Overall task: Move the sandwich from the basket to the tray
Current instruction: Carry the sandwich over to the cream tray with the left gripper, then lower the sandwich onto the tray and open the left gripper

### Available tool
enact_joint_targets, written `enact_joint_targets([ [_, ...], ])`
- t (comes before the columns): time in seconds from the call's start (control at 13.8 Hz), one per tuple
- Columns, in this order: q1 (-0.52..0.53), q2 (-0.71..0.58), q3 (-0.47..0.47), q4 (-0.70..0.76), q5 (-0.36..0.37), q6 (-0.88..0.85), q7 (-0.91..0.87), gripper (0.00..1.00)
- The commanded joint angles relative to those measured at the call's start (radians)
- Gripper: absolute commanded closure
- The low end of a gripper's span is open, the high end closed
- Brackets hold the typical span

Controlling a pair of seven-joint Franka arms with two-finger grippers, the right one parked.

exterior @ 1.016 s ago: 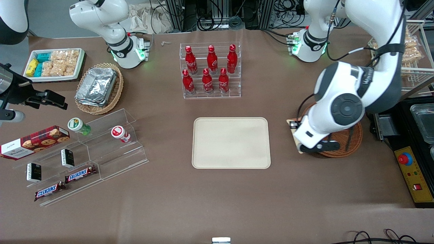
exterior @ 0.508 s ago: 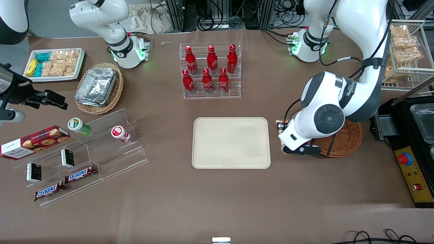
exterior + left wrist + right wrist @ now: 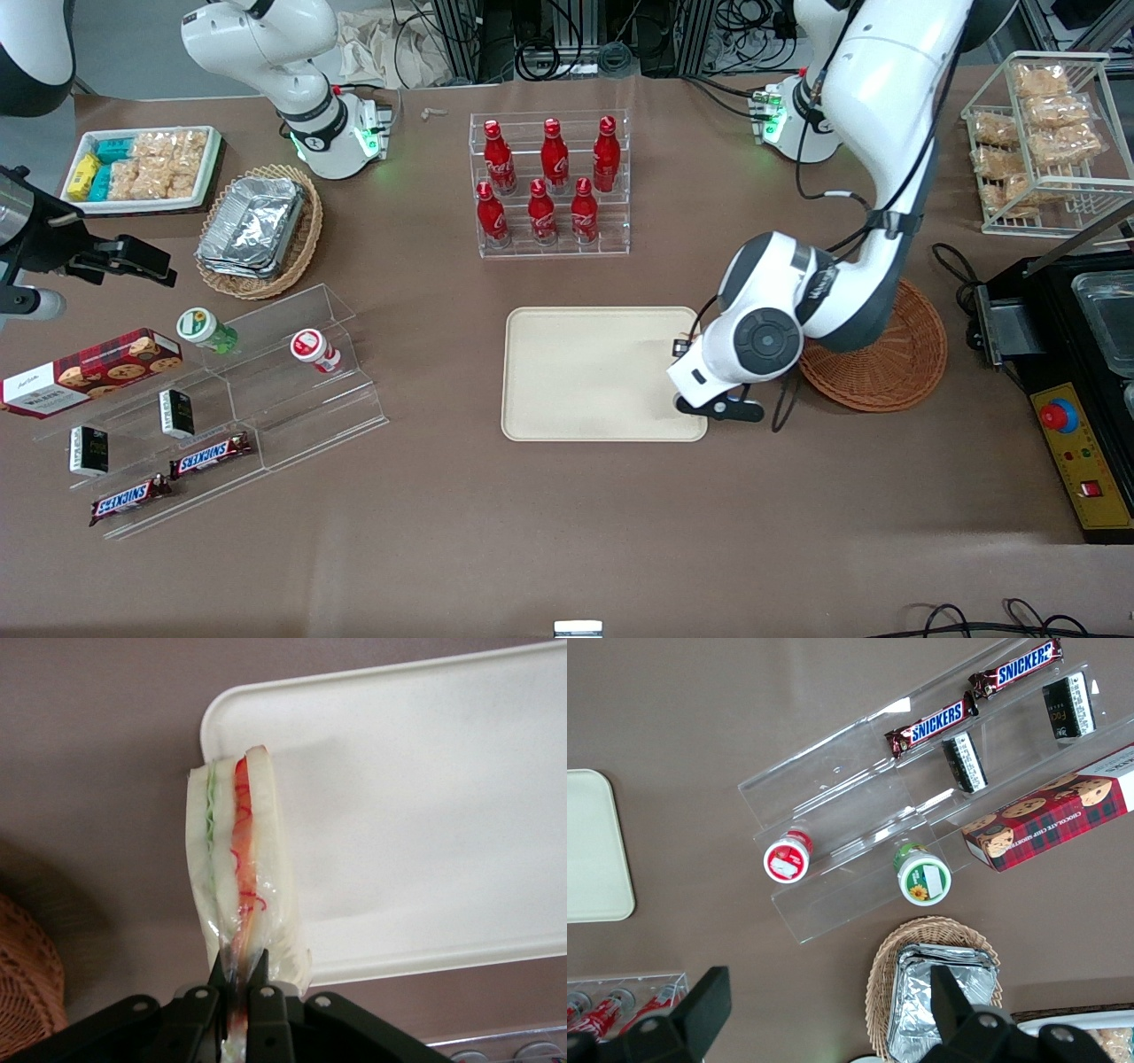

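My left gripper (image 3: 237, 966) is shut on the clear wrap at one end of the sandwich (image 3: 239, 850), a pale wedge with red and green filling lines. The sandwich hangs above the corner of the cream tray (image 3: 425, 815), partly over bare table. In the front view the gripper (image 3: 698, 379) sits under the white wrist, over the tray (image 3: 585, 372) edge that is nearest the basket (image 3: 886, 363). The arm hides the sandwich there. The reddish-brown round basket holds nothing, and its rim (image 3: 27, 983) shows in the wrist view.
A clear rack of red bottles (image 3: 549, 182) stands farther from the front camera than the tray. An acrylic step shelf (image 3: 230, 399) with snacks lies toward the parked arm's end. A wire rack (image 3: 1045, 133) and a black box (image 3: 1076, 443) with a red button are at the working arm's end.
The arm has carried the sandwich from above the basket sideways to the tray's edge. The basket, partly covered before, now shows mostly with nothing in it.
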Motion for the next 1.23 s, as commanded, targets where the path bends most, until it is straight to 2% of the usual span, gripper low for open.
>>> enact_joint_targets([
  [0.0, -0.024, 0.042, 0.006, 0.034, 0.026, 0.041, -0.008, 1.0],
  [0.29, -0.029, 0.072, 0.006, 0.034, 0.021, 0.062, -0.013, 1.0],
  [0.36, -0.029, 0.075, 0.006, 0.034, 0.017, 0.064, -0.016, 0.95],
  [0.44, -0.03, 0.077, 0.006, 0.032, 0.011, 0.064, -0.024, 0.6],
  [0.51, -0.03, 0.083, 0.006, 0.032, 0.017, 0.064, -0.051, 0.12],
  [0.58, -0.03, 0.086, 0.005, 0.034, 0.02, 0.064, -0.065, 0.01],
  [0.87, -0.012, 0.06, 0.011, 0.034, 0.005, 0.042, -0.059, 0.01],
  [1.16, 0.077, -0.03, 0.011, 0.038, 0.015, -0.06, -0.041, 0.0],
])
